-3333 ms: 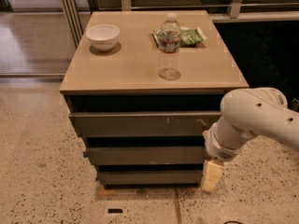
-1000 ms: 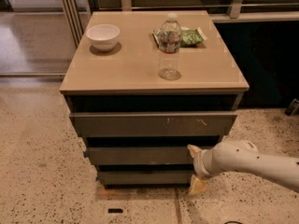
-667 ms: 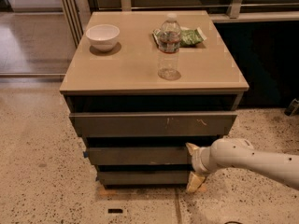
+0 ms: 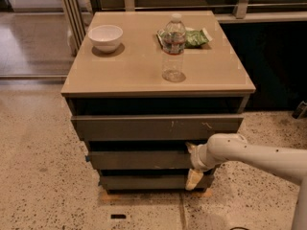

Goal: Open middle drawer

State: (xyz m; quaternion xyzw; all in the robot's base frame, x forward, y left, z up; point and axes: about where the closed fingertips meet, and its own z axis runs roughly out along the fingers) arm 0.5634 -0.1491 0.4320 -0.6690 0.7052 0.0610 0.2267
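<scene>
Here, atop a cabinet (image 4: 144, 73): white bowl (image 4: 105, 36) at left, clear bottle (image 4: 173, 49) upright near centre, green packet (image 4: 195, 37) just behind it to the right. Below, three drawers stacked, scratched top drawer (image 4: 153, 127) jutting furthest, middle drawer (image 4: 139, 159) directly under it and above the bottom drawer (image 4: 141, 181). At the middle drawer's right end, gripper (image 4: 192, 163) on a white arm (image 4: 259, 157) from the right, fingers (image 4: 194, 179) spread apart, one by the front's upper edge, the other over the bottom drawer.

High front view; tool (image 4: 193, 163) lower right
</scene>
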